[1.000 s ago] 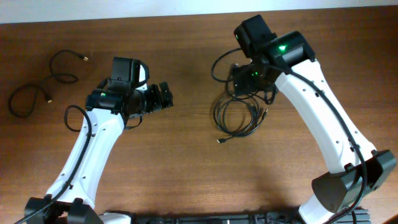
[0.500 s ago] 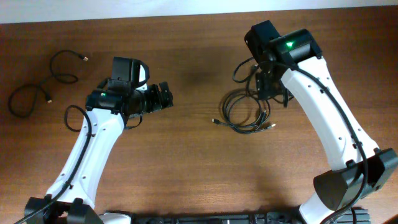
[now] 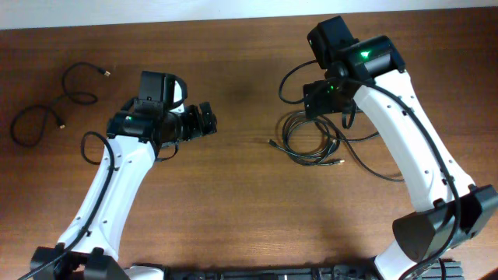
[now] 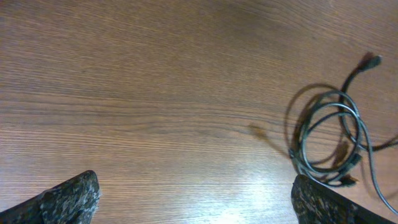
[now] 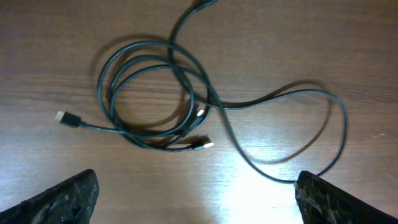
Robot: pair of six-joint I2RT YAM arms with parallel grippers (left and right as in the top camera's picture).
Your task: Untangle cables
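Observation:
A bundle of thin black cables lies coiled on the wooden table right of centre, with one loose strand trailing off to the right. My right gripper hovers just behind the bundle, open and empty. In the right wrist view the coils and small plugs lie beyond the open jaws. My left gripper is open and empty, well left of the bundle. In the left wrist view the bundle lies at the right, beyond the open jaws.
One separate black cable lies in an S-shaped curve at the far left of the table. A thicker black wire loops from the right arm.
The right gripper swung right, then back left. The bundle shifted slightly right, and one strand now trails out to the right. The left arm has not moved.

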